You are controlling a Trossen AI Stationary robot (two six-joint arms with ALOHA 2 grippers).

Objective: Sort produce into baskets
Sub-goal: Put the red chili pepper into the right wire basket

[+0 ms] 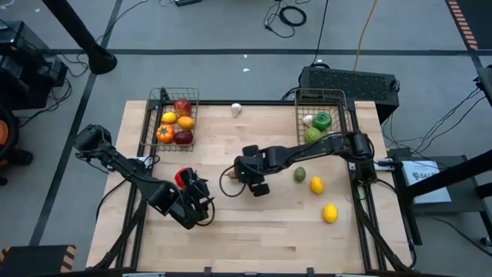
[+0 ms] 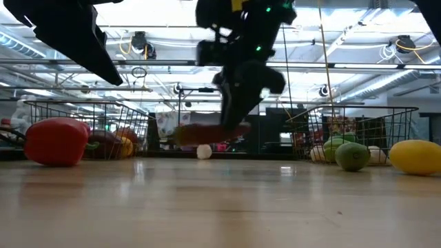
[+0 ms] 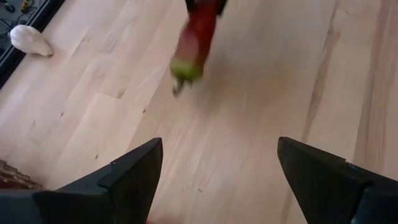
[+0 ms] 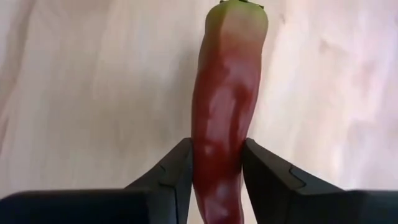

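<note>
Red chili [image 4: 221,118] sits clamped between your right gripper's [image 4: 216,163] fingers, lifted over the table's [image 1: 254,231] middle. Your left gripper [image 3: 217,180], fingers apart, hovers beside a red pepper [image 1: 183,178]; both baskets [image 1: 175,117] partly filled.

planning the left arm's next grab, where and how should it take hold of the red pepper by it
Grip the red pepper across its broad rounded body, coming straight down from above: it sits squat on the table with bare wood around it, and the left gripper, open, is right beside it.
</note>
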